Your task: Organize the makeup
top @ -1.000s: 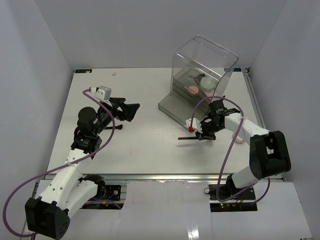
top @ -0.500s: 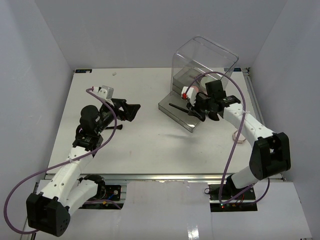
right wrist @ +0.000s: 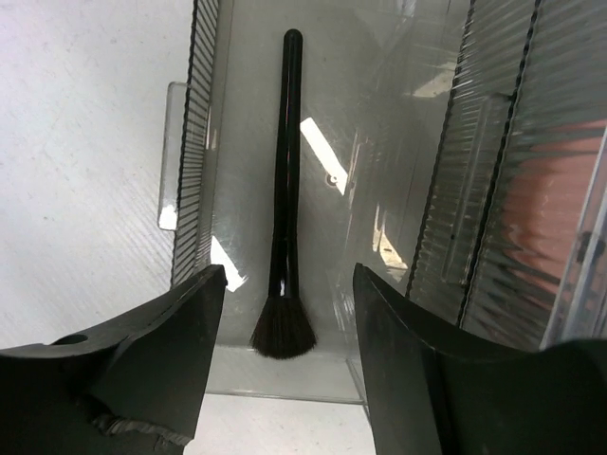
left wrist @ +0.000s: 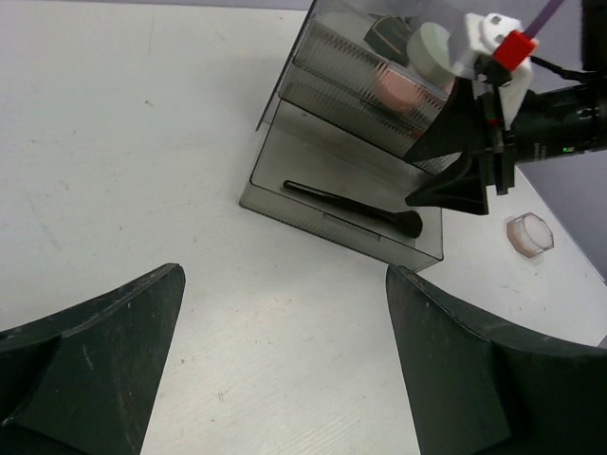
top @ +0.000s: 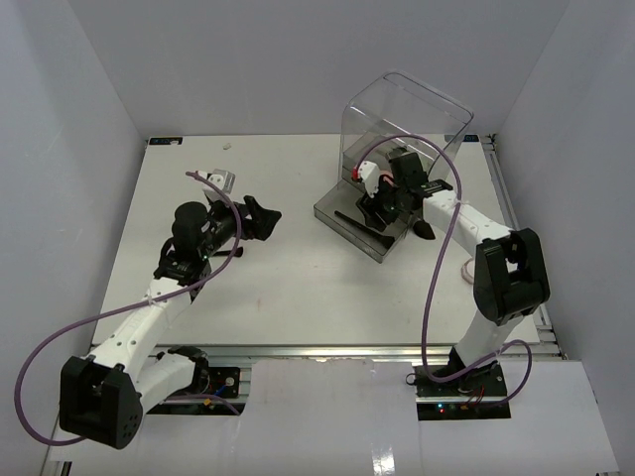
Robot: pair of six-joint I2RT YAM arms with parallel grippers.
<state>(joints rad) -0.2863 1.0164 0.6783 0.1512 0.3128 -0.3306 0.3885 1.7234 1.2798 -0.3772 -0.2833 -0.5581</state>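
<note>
A black-handled makeup brush (top: 359,219) lies loose in the pulled-out bottom drawer (top: 347,236) of the clear drawer box (top: 407,114). It also shows in the right wrist view (right wrist: 284,171) and the left wrist view (left wrist: 351,208). My right gripper (top: 384,206) is open and empty just above the brush's bristle end, its fingers either side (right wrist: 285,275). My left gripper (top: 260,220) is open and empty over bare table (left wrist: 285,270), left of the box. A round pink compact (left wrist: 396,87) and a pale green compact (left wrist: 429,47) sit in the upper drawers.
A pale pink compact (left wrist: 527,233) lies on the table right of the drawer, also in the top view (top: 470,268). A small white scrap (top: 227,146) lies at the table's back edge. White walls close in on three sides.
My right gripper carried the brush from mid-table back to the open drawer and let it go; the brush now lies in the drawer. My left gripper moved down a little.
</note>
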